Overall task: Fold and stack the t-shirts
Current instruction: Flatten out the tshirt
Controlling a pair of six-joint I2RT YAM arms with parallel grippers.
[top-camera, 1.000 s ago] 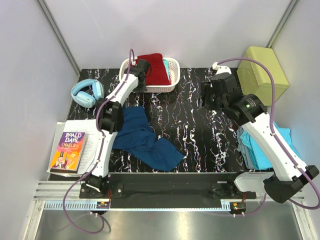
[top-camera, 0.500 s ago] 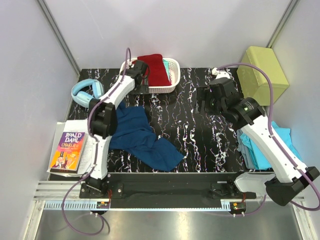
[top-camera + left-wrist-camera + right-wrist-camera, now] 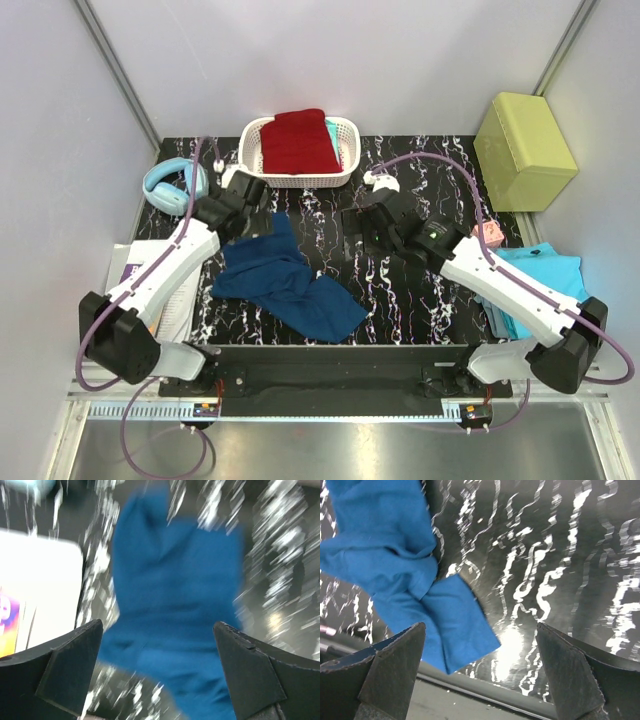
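While the arms hang over the table, little of the job looks done.

Top view:
- Blue t-shirt [image 3: 285, 285] lies crumpled, lower centre-left, on the black marbled table [image 3: 440, 175]. It is not folded or stacked, and one corner reaches close to the table's bottom edge.
- Dark red t-shirt [image 3: 298, 142] sits in the white basket [image 3: 345, 172], top centre. It looks roughly folded, though that's my guess.
- Turquoise t-shirts [image 3: 545, 265] are heaped at the right edge, partly under the right arm. I can't tell how neatly.
- Left gripper [image 3: 250, 205] hovers high above the blue shirt's upper end; right gripper [image 3: 358, 232] is over bare table, centre.
- Room: a wide bare patch between the blue shirt and the turquoise heap. Blue headphones [image 3: 170, 186] and papers [image 3: 180, 310] crowd the left; a yellow-green box [image 3: 522, 135] sits top right.

Left wrist view (blurred):
- Left gripper [image 3: 157, 630] has its jaws wide apart, holding nothing.
- The blue t-shirt [image 3: 175, 590] fills the middle, with white papers [image 3: 35, 580] just to its left.

Right wrist view:
- Right gripper [image 3: 481, 630] has its jaws apart and empty.
- The blue t-shirt [image 3: 395, 565] is upper left, its corner near the table's front lip at the bottom. Bare table [image 3: 560, 580] is at right.

Judgement: spreading and folding the blue shirt is all left to do, and so is the stacking.
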